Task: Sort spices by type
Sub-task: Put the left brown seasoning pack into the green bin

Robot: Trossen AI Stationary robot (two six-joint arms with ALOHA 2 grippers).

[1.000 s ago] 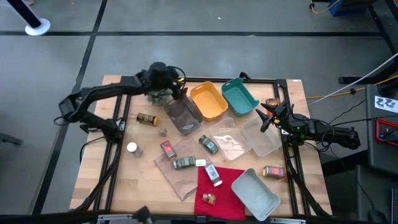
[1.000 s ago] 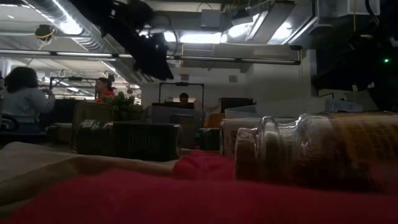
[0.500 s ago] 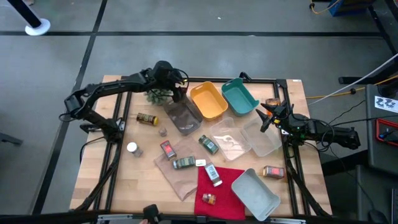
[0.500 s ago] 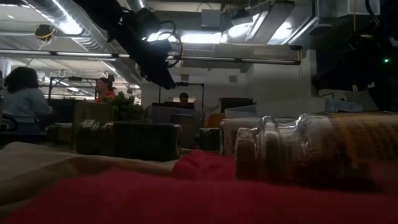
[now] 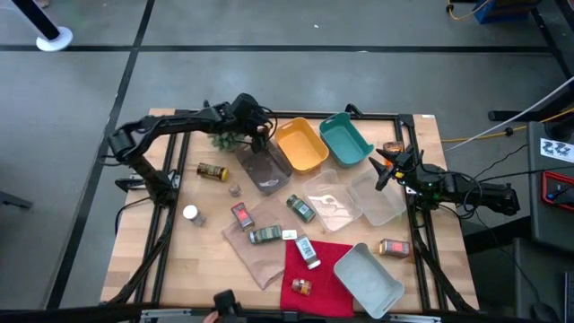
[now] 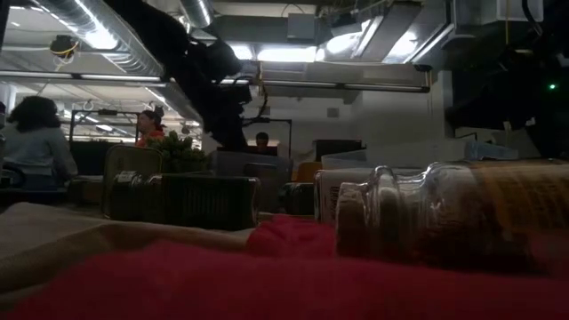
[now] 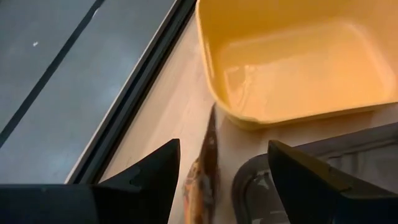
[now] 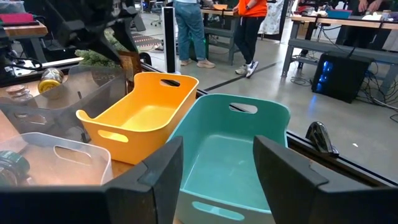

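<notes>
The left gripper [image 5: 261, 136], fingers open and empty, hung upper centre near the yellow tray [image 5: 301, 144]; next, a jar needed grasping. The right gripper [image 5: 384, 167] waited open, centre right.

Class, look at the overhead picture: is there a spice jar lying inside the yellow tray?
No. The yellow tray shows only its bare floor, while the spice jars lie on the table outside it.
</notes>
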